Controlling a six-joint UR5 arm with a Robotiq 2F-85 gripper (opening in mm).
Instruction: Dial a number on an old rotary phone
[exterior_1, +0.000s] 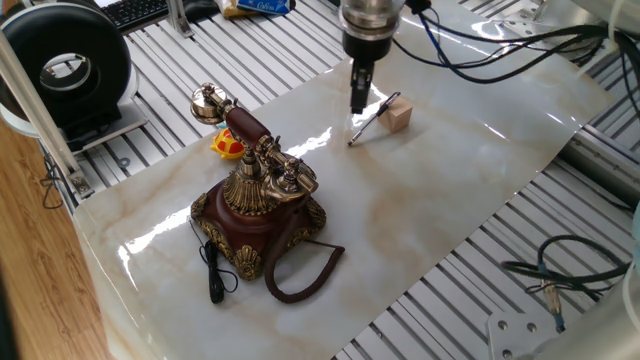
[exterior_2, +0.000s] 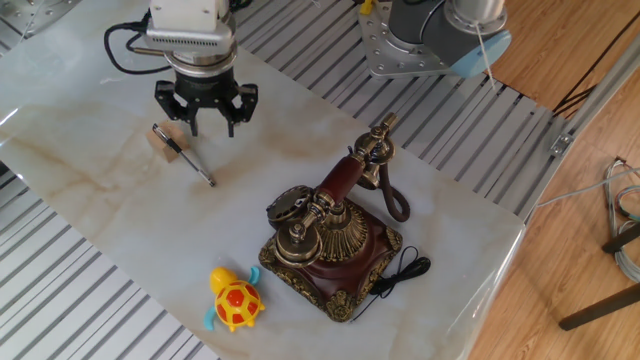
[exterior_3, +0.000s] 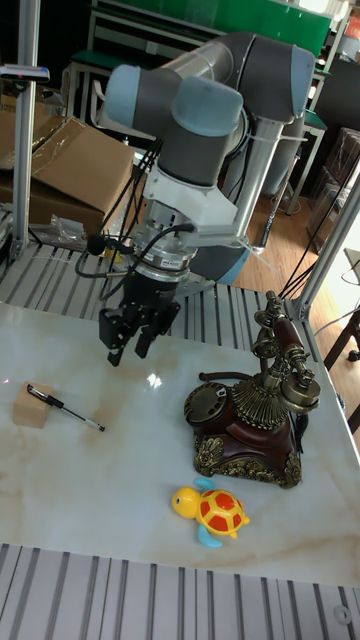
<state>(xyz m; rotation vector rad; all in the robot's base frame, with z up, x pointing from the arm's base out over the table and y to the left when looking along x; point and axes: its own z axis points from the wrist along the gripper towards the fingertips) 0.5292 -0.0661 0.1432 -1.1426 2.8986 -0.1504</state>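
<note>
Black stylus (exterior_2: 184, 155) is lying propped on a wood block (exterior_2: 158, 143) below and to one side of the open, empty pincer (exterior_2: 205, 112), its long axis pointing toward the old rotary phone (exterior_2: 330, 245) sitting well apart across the counter (exterior_2: 90, 210).

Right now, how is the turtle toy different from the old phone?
The turtle toy is bright yellow with an orange shell, while the old rotary phone is dark red-brown with brass trim. The turtle toy is far smaller and lies low and flat; the old rotary phone stands tall, its handset across the cradle. The old rotary phone trails a coiled cord; the turtle toy has none. Both sit on the marble sheet, apart from the gripper.
</note>
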